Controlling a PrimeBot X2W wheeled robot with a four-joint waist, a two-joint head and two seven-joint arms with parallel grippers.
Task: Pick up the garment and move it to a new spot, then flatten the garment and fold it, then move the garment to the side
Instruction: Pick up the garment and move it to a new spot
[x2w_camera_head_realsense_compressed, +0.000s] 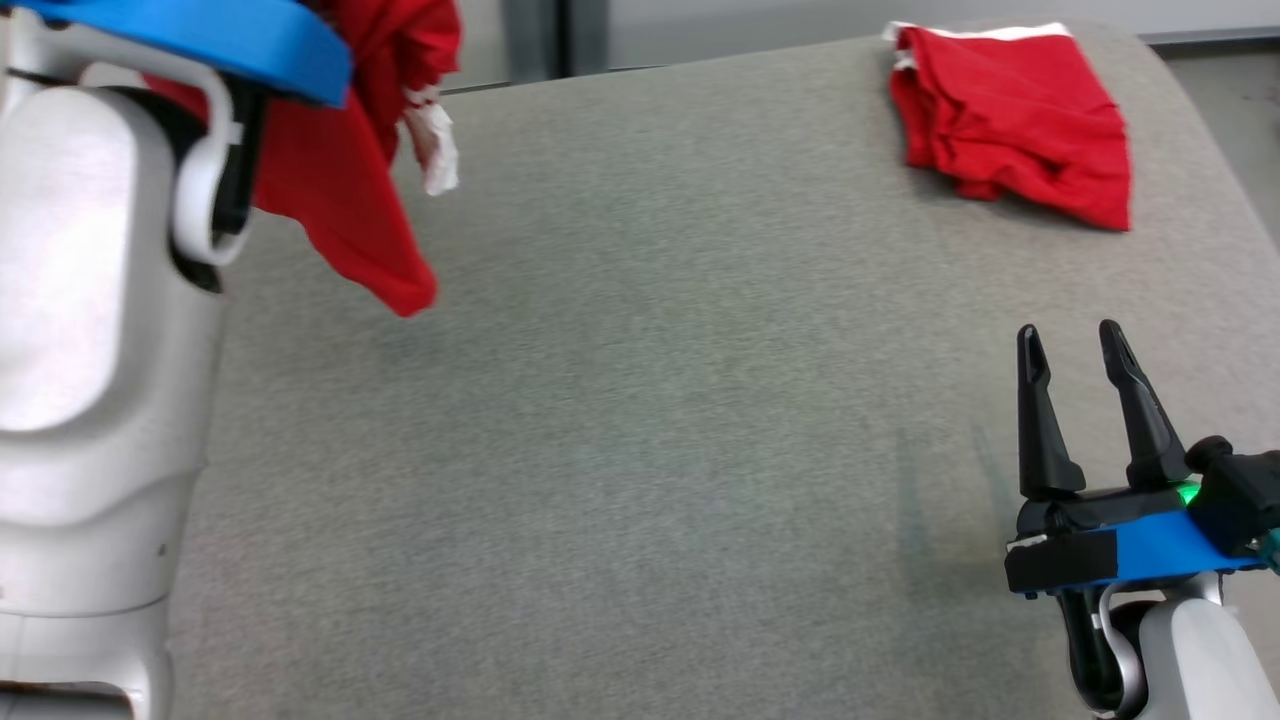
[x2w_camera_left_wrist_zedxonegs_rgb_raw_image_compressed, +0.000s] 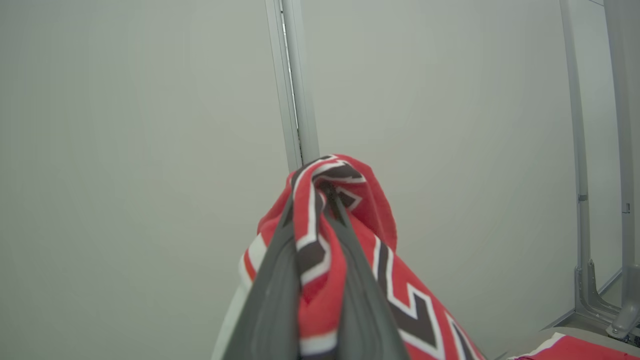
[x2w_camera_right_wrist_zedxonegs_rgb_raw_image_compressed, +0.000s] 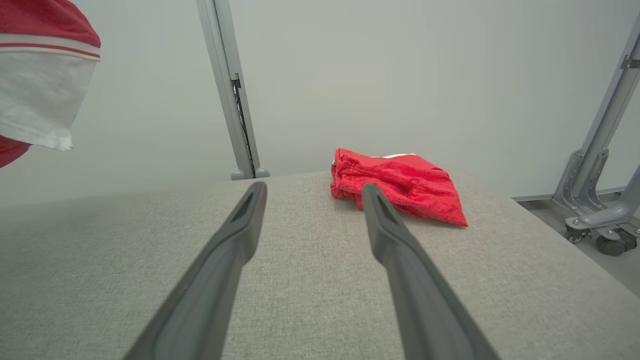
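Red garment (x2w_camera_head_realsense_compressed: 340, 210) hanging above grey surface (x2w_camera_head_realsense_compressed: 650, 420), pinched in closed left gripper (x2w_camera_left_wrist_zedxonegs_rgb_raw_image_compressed: 320, 194), right gripper (x2w_camera_head_realsense_compressed: 1072, 345) spread wide, empty, well apart.

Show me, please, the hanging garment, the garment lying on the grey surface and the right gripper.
hanging garment (x2w_camera_head_realsense_compressed: 340, 220): head view, its drooping red lower fold.
garment on the surface (x2w_camera_head_realsense_compressed: 1015, 120): head view, middle of its top layer.
right gripper (x2w_camera_head_realsense_compressed: 1069, 332): head view, midway between its open fingertips.

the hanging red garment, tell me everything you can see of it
The garment is soft red cloth with a white cuff and, in the left wrist view, black-and-white zigzag trim. It hangs bunched from the shut left hand, which pinches a fold of the trim. Its lowest corner dangles over the grey table, seemingly not touching.
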